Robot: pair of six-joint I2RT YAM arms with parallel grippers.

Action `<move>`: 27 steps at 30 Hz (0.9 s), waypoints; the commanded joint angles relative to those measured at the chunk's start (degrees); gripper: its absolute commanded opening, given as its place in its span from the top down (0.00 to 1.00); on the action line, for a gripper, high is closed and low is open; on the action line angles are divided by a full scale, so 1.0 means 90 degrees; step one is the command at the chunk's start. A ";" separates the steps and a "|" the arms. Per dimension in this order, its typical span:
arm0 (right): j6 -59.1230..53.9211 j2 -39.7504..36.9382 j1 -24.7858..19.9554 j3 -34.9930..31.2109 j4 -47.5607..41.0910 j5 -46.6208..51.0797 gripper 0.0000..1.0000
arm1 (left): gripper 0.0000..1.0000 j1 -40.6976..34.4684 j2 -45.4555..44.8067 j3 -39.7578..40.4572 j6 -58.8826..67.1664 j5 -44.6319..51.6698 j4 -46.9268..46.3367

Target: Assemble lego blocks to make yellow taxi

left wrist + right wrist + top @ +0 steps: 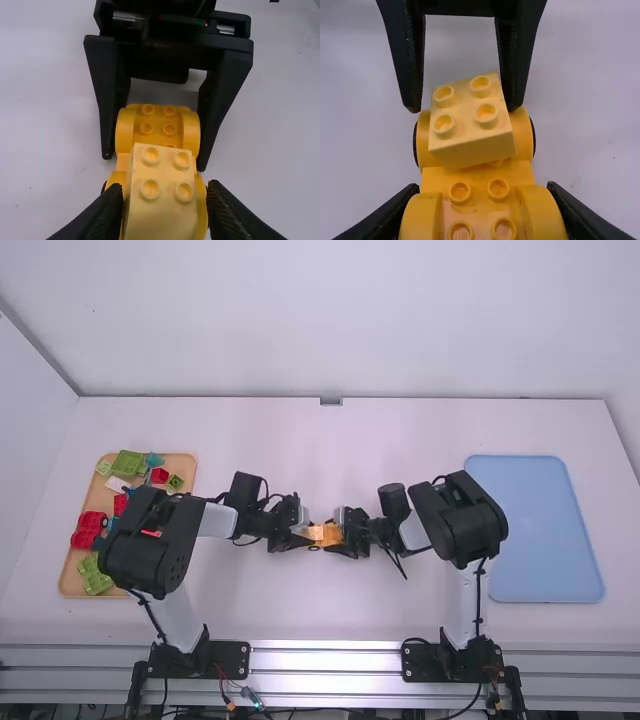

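Mid-table in the high view, my left gripper (296, 537) and right gripper (345, 539) face each other across the orange-yellow car base (332, 534). A pale yellow block (159, 210) lies between the parted fingers of my left gripper (165, 186), with narrow gaps beside it. In the right wrist view this block (470, 117) sits crooked and tilted on the car base's far end, its right side close to one left-gripper finger. My right gripper (484, 189) is shut on the rounded fenders of the car base (482, 177). The block's underside is hidden.
On the left stands a wooden tray (70, 575) with green, red and blue pieces, partly under the left arm. A blue tray (545, 530) lies at the right, beside the right arm.
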 commanded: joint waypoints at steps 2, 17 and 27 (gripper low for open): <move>0.0034 0.0090 -0.0022 -0.0029 -0.0046 0.0112 0.47 | 0.47 0.0010 -0.0177 -0.0053 -0.0049 -0.0102 -0.0012; 0.0036 0.0090 -0.0019 -0.0032 -0.0049 0.0109 0.47 | 0.01 0.0017 -0.0544 -0.0053 -0.0359 -0.0121 0.0398; 0.0078 0.0090 -0.0015 -0.0032 -0.0044 0.0107 0.47 | 0.98 -0.0112 -0.0889 -0.0053 -0.0908 -0.0364 0.0236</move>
